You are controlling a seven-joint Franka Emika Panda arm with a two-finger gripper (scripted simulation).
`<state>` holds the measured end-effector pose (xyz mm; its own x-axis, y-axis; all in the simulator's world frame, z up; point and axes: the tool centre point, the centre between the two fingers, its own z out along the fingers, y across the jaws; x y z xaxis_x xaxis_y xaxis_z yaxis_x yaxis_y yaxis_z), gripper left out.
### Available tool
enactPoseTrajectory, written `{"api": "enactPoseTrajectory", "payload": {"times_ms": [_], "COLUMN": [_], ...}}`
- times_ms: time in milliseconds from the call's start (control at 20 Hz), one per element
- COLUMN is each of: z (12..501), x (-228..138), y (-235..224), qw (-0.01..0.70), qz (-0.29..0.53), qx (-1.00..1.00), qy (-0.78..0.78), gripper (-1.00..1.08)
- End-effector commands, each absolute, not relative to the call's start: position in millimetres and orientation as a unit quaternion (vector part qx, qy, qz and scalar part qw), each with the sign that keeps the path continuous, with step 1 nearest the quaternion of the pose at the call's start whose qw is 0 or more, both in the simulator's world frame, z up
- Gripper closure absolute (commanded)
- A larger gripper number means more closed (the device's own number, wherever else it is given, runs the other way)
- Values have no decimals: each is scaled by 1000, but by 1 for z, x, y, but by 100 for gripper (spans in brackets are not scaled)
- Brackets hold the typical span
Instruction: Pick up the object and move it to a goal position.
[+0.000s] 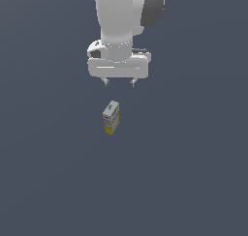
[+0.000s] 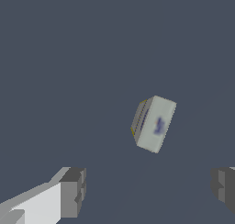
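From my remote station, I record one continuous surface [image 1: 193, 182] filling the exterior view edge to edge. It is a flat, dark slate blue-grey with no seams, texture, markings or edges visible. I see no walls, windows, furniture or horizon line; I cannot tell where the surface ends. Lighting is even and diffuse, with no visible lamp and no distinct cast shadows. The tone reads slightly darker toward the upper part of the exterior view than the lower part. The wrist view shows the same plain slate surface [image 2: 69, 58] as its backdrop, uniformly lit and equally featureless throughout.
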<state>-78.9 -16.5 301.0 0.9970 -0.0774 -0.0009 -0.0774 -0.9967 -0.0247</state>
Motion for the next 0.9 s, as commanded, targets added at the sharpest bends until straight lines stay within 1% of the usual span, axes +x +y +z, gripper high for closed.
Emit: {"api": "enactPoseTrajectory", "payload": {"times_ms": [0, 450, 850], "z": [288, 227, 203], "x": [-76, -68, -68], "y": [-23, -51, -62], "qw": [11, 4, 0], "qz": [0, 0, 0], "qx": [-998, -987, -979], "qy": [61, 163, 203], "gripper": [-92, -92, -92]}}
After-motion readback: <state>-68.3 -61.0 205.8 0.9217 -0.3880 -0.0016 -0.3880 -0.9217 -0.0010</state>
